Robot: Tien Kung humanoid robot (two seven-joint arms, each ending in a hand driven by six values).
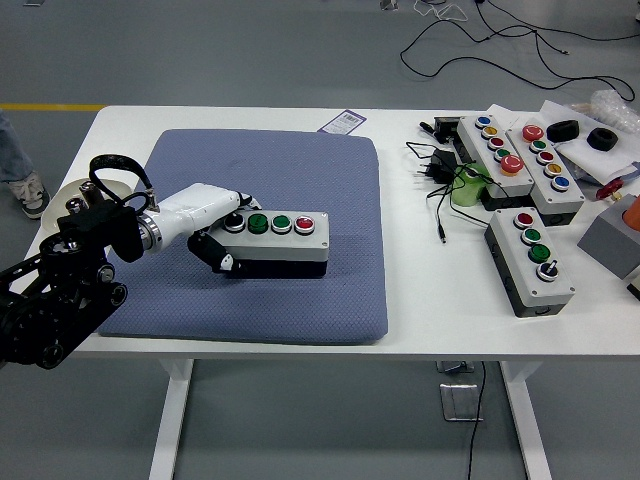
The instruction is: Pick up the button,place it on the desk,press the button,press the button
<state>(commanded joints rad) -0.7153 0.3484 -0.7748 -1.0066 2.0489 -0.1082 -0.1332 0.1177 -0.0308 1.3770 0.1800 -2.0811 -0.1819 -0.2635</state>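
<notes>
Your robot's left hand [215, 232] grips the near-left end of a grey push-button box [276, 240], its white fingers wrapped around the box's left end over the blue-grey mat [330, 290]. The box sits roughly level above the middle of the mat, its long side running left to right; you cannot tell whether its base touches the mat or hangs just above it. Along its top face you see a row of four buttons: a dark one nearest the hand, two green ones, then a red one at the right end.

The black left arm [60, 290] comes in from the picture's left edge, crossing the white table's [440, 320] near-left corner. The right arm does not show.

Well apart from the held box, on the right side of the table, you see three more control boxes. One, with red, green and black controls [530, 262], lies nearest the front edge. Two longer ones [520, 160] lie side by side behind it, with rows of coloured buttons. A black plug with its cable [440, 170] and a small green object [467, 186] lie just beside them. At the picture's left edge, a person's shoe and trouser leg [18, 165] show on the floor.
</notes>
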